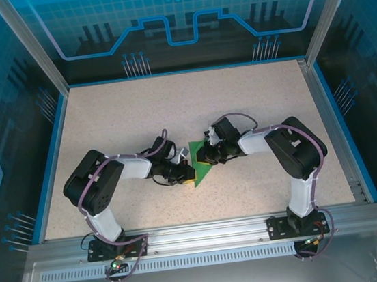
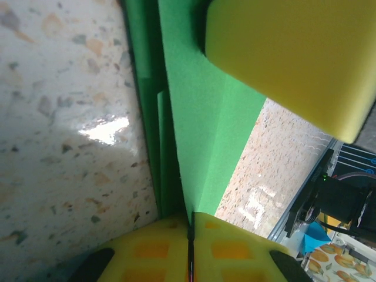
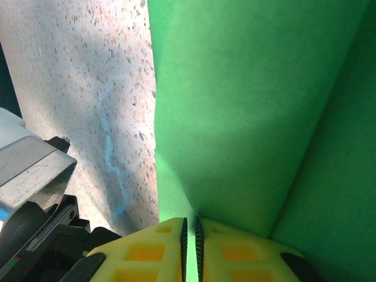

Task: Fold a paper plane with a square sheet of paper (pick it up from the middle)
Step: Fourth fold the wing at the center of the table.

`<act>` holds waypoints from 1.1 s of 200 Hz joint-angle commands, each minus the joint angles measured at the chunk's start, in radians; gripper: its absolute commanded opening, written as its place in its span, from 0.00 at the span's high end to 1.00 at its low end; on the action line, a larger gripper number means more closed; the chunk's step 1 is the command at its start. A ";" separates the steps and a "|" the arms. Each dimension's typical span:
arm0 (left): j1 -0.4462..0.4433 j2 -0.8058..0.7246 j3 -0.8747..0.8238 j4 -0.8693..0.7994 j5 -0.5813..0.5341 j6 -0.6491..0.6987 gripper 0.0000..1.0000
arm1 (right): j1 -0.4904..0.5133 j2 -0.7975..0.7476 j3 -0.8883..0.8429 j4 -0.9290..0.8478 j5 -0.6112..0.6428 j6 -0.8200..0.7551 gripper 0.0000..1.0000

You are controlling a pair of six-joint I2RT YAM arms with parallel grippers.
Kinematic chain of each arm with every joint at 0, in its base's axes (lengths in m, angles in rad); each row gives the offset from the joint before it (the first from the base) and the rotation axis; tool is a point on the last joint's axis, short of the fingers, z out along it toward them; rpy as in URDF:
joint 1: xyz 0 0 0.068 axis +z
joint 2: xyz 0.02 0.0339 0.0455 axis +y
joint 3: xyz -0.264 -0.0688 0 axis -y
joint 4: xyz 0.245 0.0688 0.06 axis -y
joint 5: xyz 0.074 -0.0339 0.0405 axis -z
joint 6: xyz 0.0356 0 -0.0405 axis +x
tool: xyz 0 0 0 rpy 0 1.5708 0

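In the top view the left gripper (image 1: 190, 174) and the right gripper (image 1: 202, 160) are covering most of the folded green paper (image 1: 203, 175), leaving a long strip showing between them, and their jaws are appearing too small to read. In the left wrist view a blurred yellow pad (image 2: 288, 53) is being cut off by the top and right edges. In the right wrist view the paper is running past the top and right edges, and a blurred grey part (image 3: 29, 170) is being cropped at left.

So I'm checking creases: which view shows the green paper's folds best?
Left wrist: there the green paper shows layered creases running from the shut left pincer. Right wrist shows two broad flaps meeting at a fold; top external, a small, partly covered green wedge.
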 commanded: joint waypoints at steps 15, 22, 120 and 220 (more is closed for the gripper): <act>-0.019 -0.019 0.005 -0.210 0.017 0.050 0.89 | -0.008 0.064 -0.026 -0.088 0.081 -0.026 0.85; -0.019 -0.018 0.006 -0.215 0.015 0.052 0.90 | -0.008 0.065 -0.030 -0.088 0.083 -0.026 0.85; -0.035 0.015 0.069 -0.391 -0.050 0.129 0.86 | -0.008 0.076 -0.035 -0.085 0.086 -0.024 0.85; -0.080 -0.074 0.063 -0.450 -0.210 0.096 0.82 | -0.004 0.084 -0.044 -0.080 0.085 -0.018 0.84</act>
